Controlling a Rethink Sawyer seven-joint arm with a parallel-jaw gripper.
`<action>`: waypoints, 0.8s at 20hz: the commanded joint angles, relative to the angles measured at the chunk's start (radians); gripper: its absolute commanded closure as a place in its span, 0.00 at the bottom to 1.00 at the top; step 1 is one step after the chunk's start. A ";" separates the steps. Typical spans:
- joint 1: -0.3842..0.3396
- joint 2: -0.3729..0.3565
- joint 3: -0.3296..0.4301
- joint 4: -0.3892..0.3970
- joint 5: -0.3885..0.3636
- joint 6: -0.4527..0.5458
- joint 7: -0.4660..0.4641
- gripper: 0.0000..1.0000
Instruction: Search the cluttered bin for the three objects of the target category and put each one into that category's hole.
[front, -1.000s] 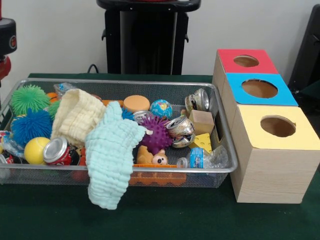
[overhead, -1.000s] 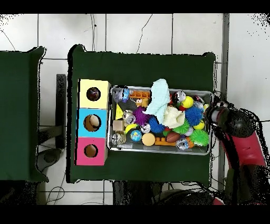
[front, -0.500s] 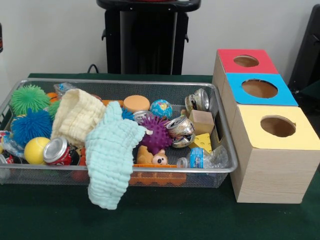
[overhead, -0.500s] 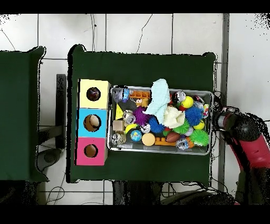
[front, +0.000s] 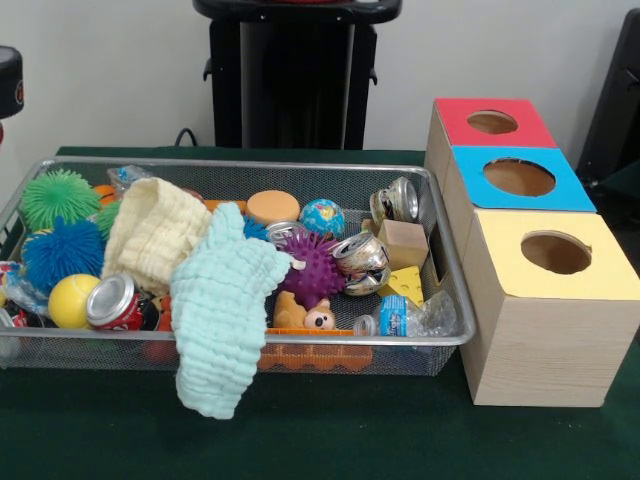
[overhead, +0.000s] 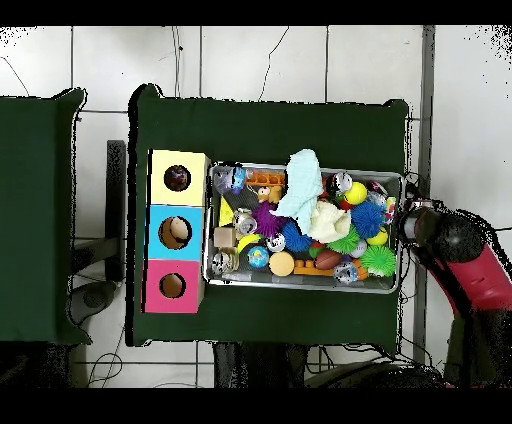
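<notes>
Front view: a wire bin (front: 440, 335) sits on the green tabletop (front: 330, 440), packed with clutter. A mint cloth (front: 222, 320) hangs over the bin's near rim, with a cream cloth (front: 152, 232) behind it. Crushed cans are the likeliest set of three: a red can (front: 115, 303) near the bin's near left corner, a silver can (front: 360, 262) right of centre, and another silver can (front: 398, 201) against the far right end. Spiky balls (front: 58, 196), a yellow ball (front: 72, 298), a globe ball (front: 322, 216) and a crumpled bottle (front: 405, 318) fill the rest. Just beside the bin's right end stand three boxes with round holes: red box (front: 492, 122), blue box (front: 520, 178) and yellow box (front: 556, 253). Only a dark rounded part of the arm shows at the left edge; the gripper is not seen here.

Overhead view: the arm (overhead: 462, 262) hangs off the bin's right end, outside the rim, its head (overhead: 425, 226) beside that short side. The bin's long axis runs straight away from it toward the boxes at the opposite end, so every can lies leftward of the arm, the red can nearest and the two silver cans at the box end. I cannot tell whether the gripper is spread or closed. It holds nothing visible; the search looks not yet begun.
</notes>
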 joint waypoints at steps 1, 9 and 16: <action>0.000 -0.005 0.139 -0.020 -0.075 0.138 -0.089 0.00; 0.004 -0.025 0.161 -0.012 -0.123 0.133 -0.091 0.00; 0.030 -0.049 0.165 0.016 -0.139 0.137 -0.047 0.00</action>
